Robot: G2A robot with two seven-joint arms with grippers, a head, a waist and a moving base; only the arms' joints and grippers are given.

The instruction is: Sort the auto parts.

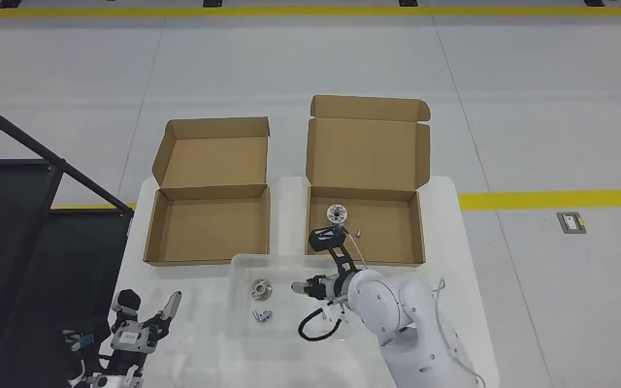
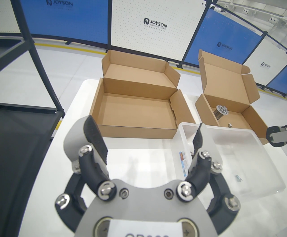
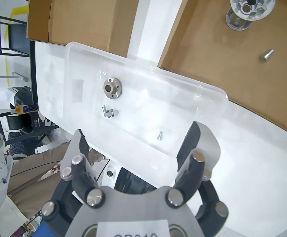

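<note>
While your right gripper hangs above the clear tray, its jaws stand wide apart and hold nothing. Nearest to it, a small screw lies flat on the tray floor. Farther in lie an angled metal bracket and, just beside it, a round flange with a centre bore.

Beyond the tray sit two open cardboard boxes. The right box holds a spoked hub and a bolt, which lie apart from each other. The left box holds nothing. Your left gripper hangs near the table's front left corner, well apart from the tray, also wide open and empty.

Several things could go wrong from here:
- **Screw:** It is tiny and lies on slick plastic, so the pads may close over it, or pinch it off centre and flick it away.
- **Tray:** A hard descent could press on the thin floor, or a finger could catch the wall. Either could shove the light tray and scatter the parts.
- **Bracket:** Its uneven shape may make it twist in the grip and drop on the way.
- **Sorting:** The pictures do not show which box takes which part, so a piece may land in the wrong one.
</note>
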